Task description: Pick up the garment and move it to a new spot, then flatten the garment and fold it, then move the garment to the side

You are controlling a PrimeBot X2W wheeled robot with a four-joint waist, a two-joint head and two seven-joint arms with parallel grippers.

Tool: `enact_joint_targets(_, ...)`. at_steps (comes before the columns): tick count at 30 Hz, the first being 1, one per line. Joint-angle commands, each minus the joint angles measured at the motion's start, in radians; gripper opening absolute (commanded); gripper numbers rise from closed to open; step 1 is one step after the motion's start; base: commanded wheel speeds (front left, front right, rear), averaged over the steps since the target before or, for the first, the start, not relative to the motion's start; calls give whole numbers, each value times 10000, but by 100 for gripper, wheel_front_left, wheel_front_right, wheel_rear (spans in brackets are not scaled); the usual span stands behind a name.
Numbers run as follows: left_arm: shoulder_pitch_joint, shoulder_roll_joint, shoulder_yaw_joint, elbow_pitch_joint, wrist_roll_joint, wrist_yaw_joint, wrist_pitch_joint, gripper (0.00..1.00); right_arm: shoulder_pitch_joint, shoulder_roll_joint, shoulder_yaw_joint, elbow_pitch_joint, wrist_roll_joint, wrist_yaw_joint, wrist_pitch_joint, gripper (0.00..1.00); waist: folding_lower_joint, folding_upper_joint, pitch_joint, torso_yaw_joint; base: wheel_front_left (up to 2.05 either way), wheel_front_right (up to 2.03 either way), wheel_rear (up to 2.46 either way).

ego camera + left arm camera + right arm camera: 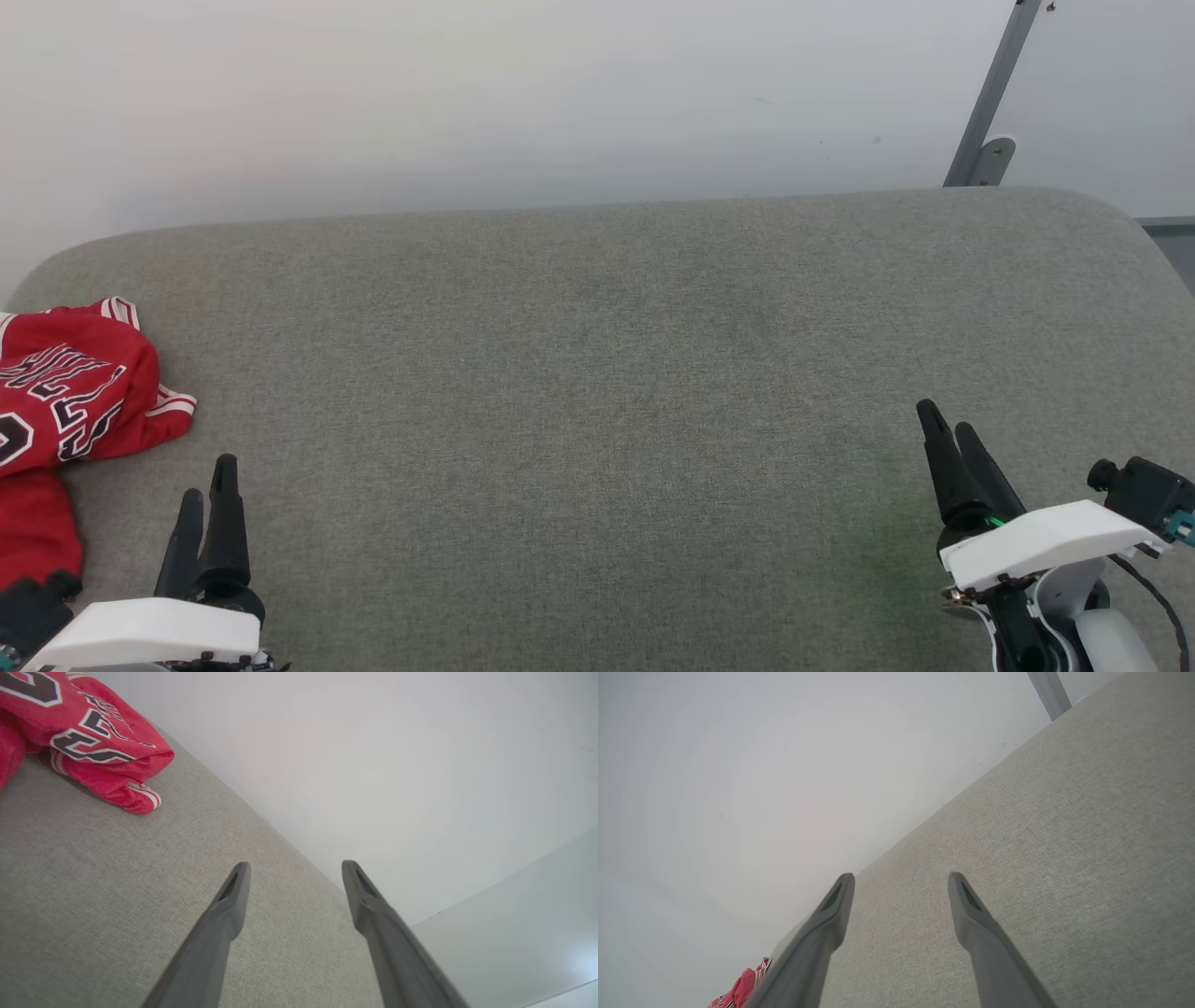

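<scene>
The garment (65,401), a red jersey with black white-outlined lettering and red-white striped trim, lies crumpled at the far left edge of the grey fabric surface (597,373). It also shows in the left wrist view as the garment (88,732) at the upper left, and a small piece of the garment (742,989) peeks in at the bottom of the right wrist view. My left gripper (207,481) stands open just right of and below the jersey, apart from it, its fingers (233,896) empty. My right gripper (945,420) is open and empty at the lower right.
A pale wall (467,93) rises behind the cushioned surface. A grey metal bar (990,103) leans at the back right corner. The surface's rounded edges fall away at far left and right.
</scene>
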Motion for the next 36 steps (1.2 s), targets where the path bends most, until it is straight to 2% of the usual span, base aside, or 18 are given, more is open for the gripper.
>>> enact_joint_targets(1,-73,85,57,-139,257,-101,-81,100,-206,-79,50,-103,-225,0,-104,100,0,0,-1,1,0,0,0)
enact_joint_targets(12,37,70,313,-204,1446,-411,-417,100,-251,-158,200,-119,-1296,0,-353,100,0,0,-9,-11,0,0,0)
enact_joint_targets(36,343,18,658,-520,3581,-547,-1042,100,-387,-447,603,-35,-3371,0,-1013,100,0,0,-23,-3,0,0,0)
